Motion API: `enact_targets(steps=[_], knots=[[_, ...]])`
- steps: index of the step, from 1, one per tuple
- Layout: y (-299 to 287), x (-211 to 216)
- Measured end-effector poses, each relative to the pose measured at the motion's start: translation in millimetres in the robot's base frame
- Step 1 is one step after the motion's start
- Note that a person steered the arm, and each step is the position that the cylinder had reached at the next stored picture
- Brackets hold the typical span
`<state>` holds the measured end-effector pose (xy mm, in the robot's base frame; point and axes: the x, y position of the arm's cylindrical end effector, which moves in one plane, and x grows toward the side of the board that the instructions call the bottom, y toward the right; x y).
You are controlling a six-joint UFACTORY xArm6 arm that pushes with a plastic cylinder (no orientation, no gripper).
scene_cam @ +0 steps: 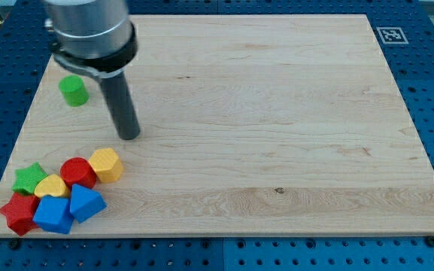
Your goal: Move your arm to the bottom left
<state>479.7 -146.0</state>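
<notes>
Tip (128, 136) of my rod, the thing to be moved, sits on the wooden board (277, 113) in the view's left half, just below the middle height. No claw is fitted, so nothing is grasped or released; the rod is bare and rigid, and judged stiff enough to shove anything it meets. Nothing to take hold of: the task is pure travel toward 7 o'clock. At about 7 o'clock from the tip, near but apart, lies a yellow block (107, 163), touching a red cylinder (77, 172). Further toward 7 o'clock cluster a yellow heart (52, 186), green star (29, 178), red star (19, 212), blue cube-like block (53, 214) and blue wedge-like block (86, 202). These look light and likely to slide and scatter if struck. A green cylinder (73, 90) stands alone at 10 o'clock.
</notes>
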Motion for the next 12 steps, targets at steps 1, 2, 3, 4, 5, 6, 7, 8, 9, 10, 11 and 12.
enact_targets(steps=[1, 2, 3, 4, 5, 6, 7, 8, 9, 10, 11, 12], knots=[[-12, 0], [-22, 0], [-54, 0], [-82, 1], [-107, 2], [-135, 14], [-159, 33], [-158, 36], [-148, 44], [-143, 52], [-153, 52], [-159, 51]])
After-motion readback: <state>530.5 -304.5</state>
